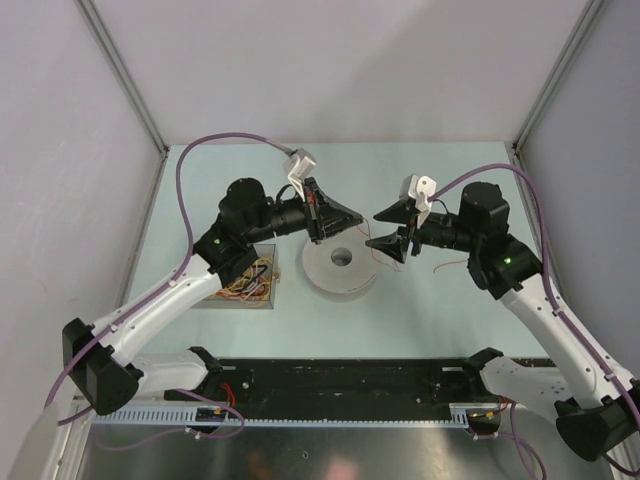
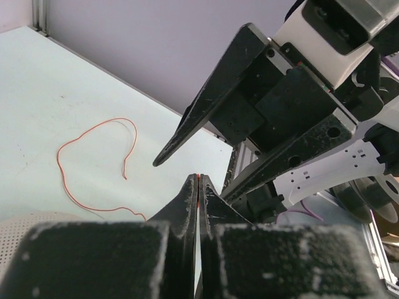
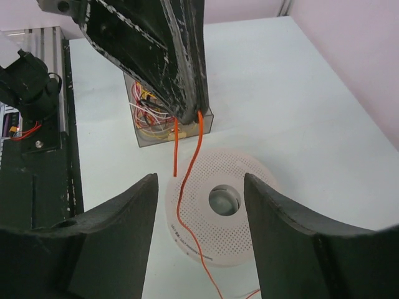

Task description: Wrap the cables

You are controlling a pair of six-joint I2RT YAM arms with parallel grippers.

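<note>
Pinching an orange cable (image 3: 176,149) above the white spool (image 1: 340,275), the left gripper (image 1: 355,222) seems mid-handover; at its three o'clock the right gripper (image 1: 372,229), jaws spread, likely must close on the dangling strand.

Robot lab cell, plain grey panel walls (image 1: 350,60), aluminium frame posts (image 1: 121,72), pale tabletop (image 1: 450,315).

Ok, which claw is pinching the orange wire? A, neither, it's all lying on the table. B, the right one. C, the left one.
C: the left claw is closed on the orange wire, which hangs from its tips over the white spool, while the right claw stands open.
</note>
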